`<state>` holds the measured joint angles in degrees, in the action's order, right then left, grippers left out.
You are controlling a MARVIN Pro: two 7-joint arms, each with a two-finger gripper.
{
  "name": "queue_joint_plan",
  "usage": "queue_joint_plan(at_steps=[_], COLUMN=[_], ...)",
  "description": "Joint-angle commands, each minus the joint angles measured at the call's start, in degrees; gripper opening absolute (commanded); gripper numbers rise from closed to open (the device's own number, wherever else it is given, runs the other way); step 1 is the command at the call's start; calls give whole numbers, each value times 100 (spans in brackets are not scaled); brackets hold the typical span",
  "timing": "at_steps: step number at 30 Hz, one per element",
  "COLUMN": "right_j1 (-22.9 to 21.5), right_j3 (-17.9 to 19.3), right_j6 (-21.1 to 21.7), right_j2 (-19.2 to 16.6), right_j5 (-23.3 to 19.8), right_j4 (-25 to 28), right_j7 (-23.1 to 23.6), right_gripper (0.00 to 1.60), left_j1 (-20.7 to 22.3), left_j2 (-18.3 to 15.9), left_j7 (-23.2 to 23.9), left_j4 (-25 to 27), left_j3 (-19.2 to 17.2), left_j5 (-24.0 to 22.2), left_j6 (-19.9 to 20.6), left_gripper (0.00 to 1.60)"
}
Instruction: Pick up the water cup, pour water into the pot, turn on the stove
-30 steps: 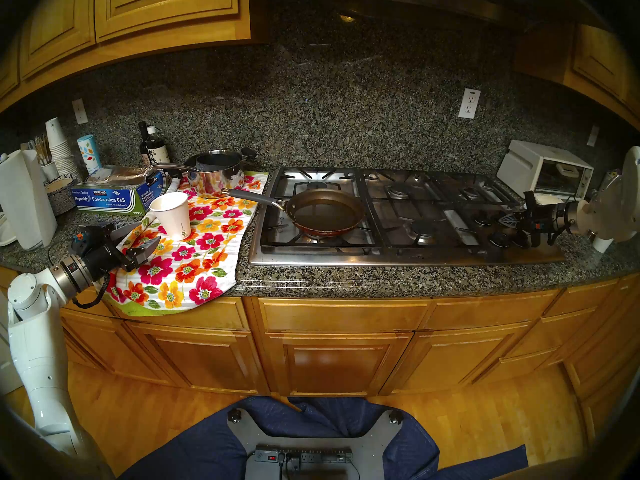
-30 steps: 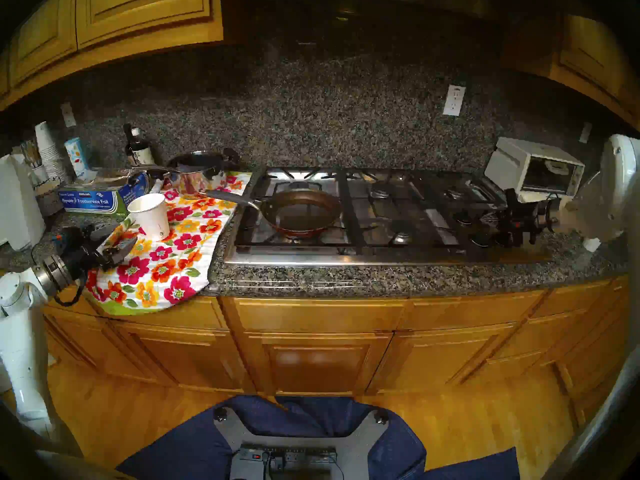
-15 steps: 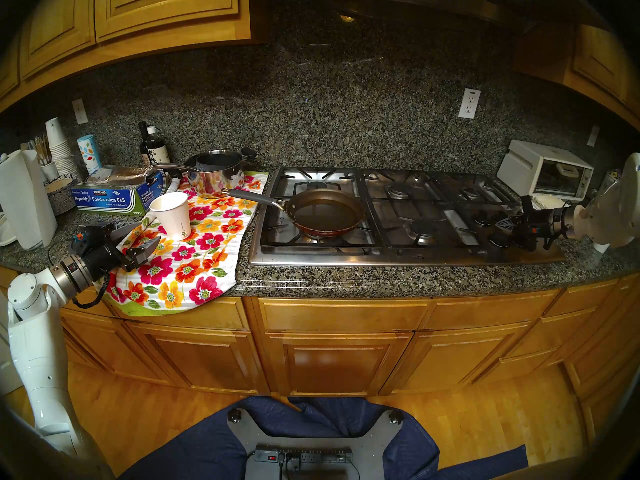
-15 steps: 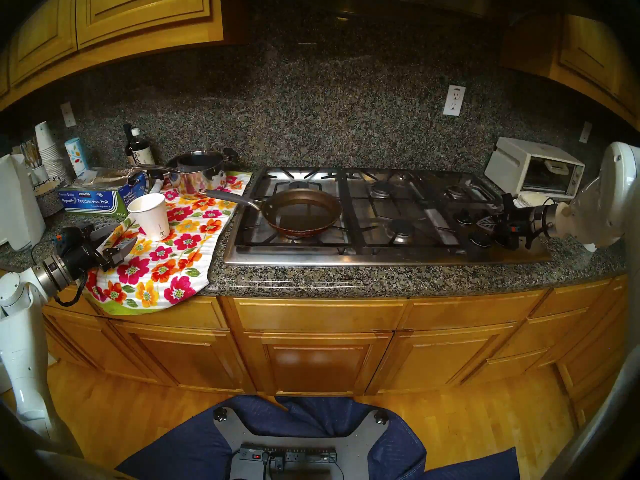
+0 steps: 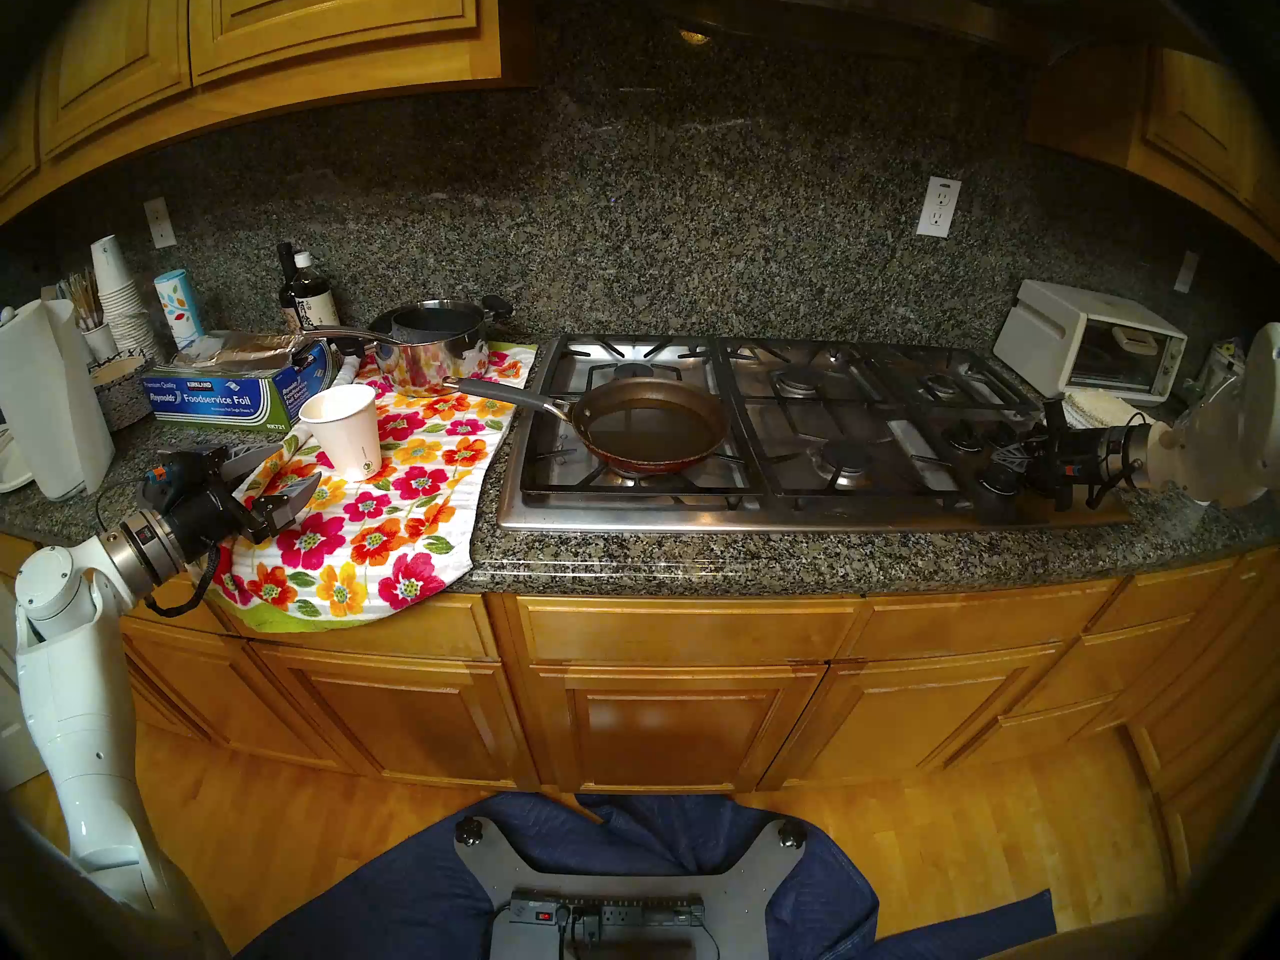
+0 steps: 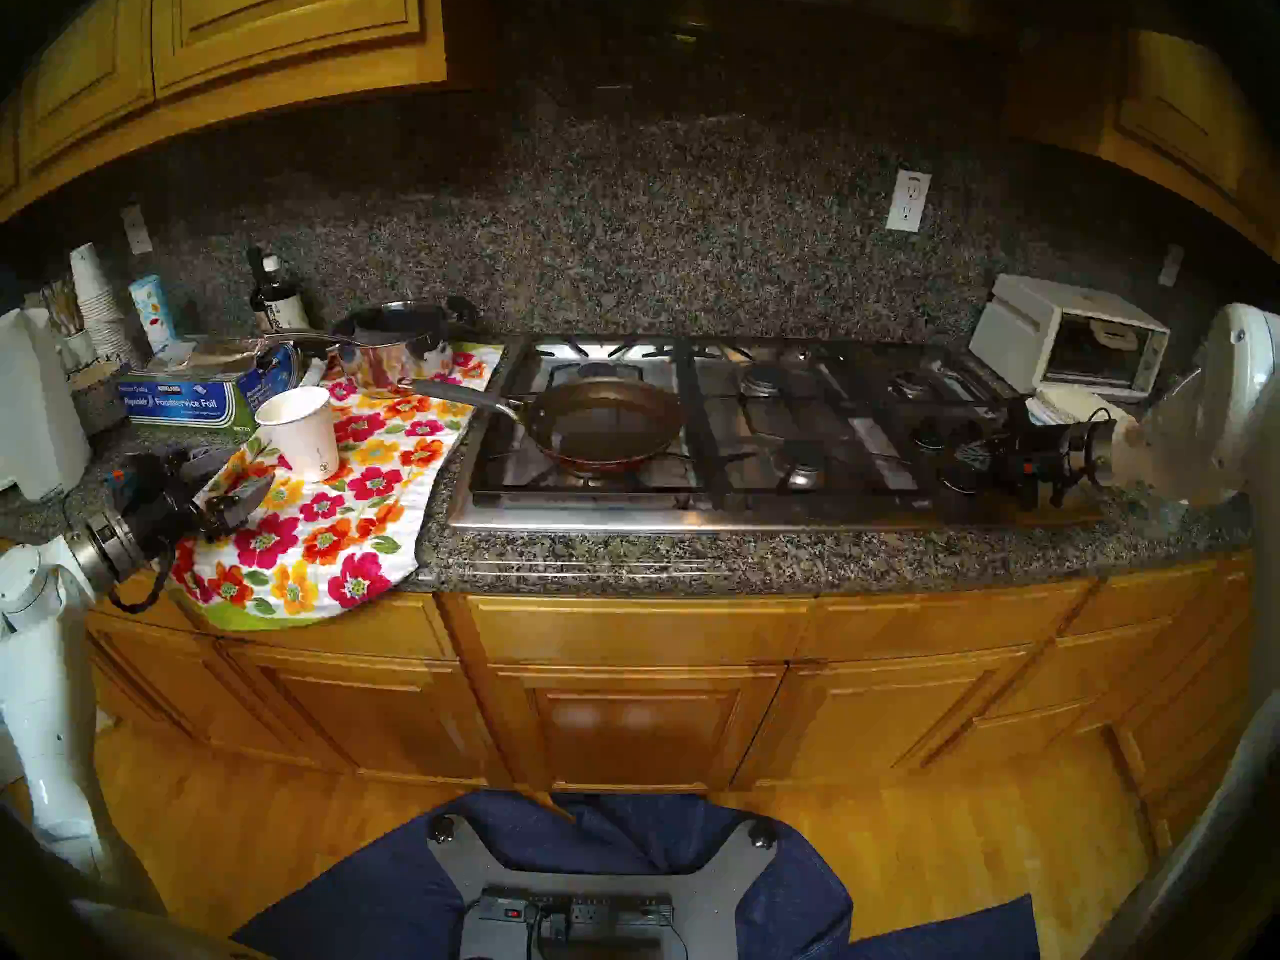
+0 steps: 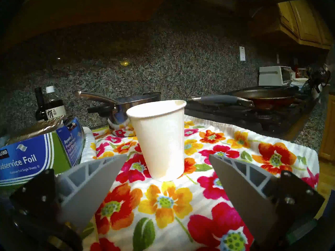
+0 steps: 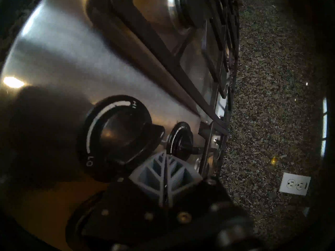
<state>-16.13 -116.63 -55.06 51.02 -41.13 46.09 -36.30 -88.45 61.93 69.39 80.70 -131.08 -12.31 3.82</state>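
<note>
White paper water cup [image 7: 159,142] stands beyond our left gripper [image 7: 165,165], jaws spread and empty, while our right gripper [image 8: 165,155], jaws pressed together, hangs beside a stove [image 5: 692,515] knob [image 8: 116,134]; we judge the knob-turning step is in hand, needing a push against that knob.

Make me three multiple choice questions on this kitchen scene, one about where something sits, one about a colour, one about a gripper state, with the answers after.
1. Where does the water cup stand?
A. on the flowered towel
B. in the frying pan
C. on the toaster oven

2. What colour is the frying pan's handle?
A. red
B. grey
C. white

3. How is the right gripper?
A. open wide
B. shut on the cup
C. shut, holding nothing

Answers:
1 A, the cup's base rests on the towel beside the stove.
2 B, the long handle is grey over the towel's edge.
3 C, the right wrist view shows its fingers pressed together near a black knob.
</note>
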Motion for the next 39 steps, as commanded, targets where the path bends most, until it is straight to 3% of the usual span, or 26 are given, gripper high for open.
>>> queue_joint_plan(at_steps=[1, 11, 14, 16, 24, 34, 35, 38, 39], right_j1=[264, 823, 1091, 1122, 1547, 1789, 1646, 1078, 1091], right_j3=[280, 598, 708, 772, 986, 1278, 1249, 1376, 1435], right_j6=[84, 359, 474, 488, 533, 295, 64, 6, 6], right_j2=[-113, -410, -513, -541, -667, -762, -752, -731, -727], right_j5=[429, 1132, 1386, 1411, 1811, 2052, 1972, 1705, 1654], right_j4=[-505, -1080, -1345, -1404, -1949, -2434, -2388, -1918, -2044], right_j7=[-630, -1432, -1882, -1844, -2472, -2431, -2044, -1337, -1315], right_gripper=[0, 0, 0, 0, 0, 0, 0, 0, 0], left_j1=[137, 136, 136, 136, 137, 137, 137, 136, 134], left_j2=[-68, -70, -69, -69, -68, -66, -66, -69, -71], left_j7=[-7, -7, -7, -7, -6, -7, -7, -6, -6], left_j4=[129, 124, 124, 124, 126, 130, 132, 123, 118], left_j3=[-58, -56, -56, -56, -57, -59, -60, -56, -53], left_j5=[-73, -68, -68, -68, -70, -73, -74, -67, -62], left_j6=[7, 1, 1, 1, 4, 9, 12, 0, -5], left_gripper=[160, 160, 160, 160, 160, 160, 160, 160, 160])
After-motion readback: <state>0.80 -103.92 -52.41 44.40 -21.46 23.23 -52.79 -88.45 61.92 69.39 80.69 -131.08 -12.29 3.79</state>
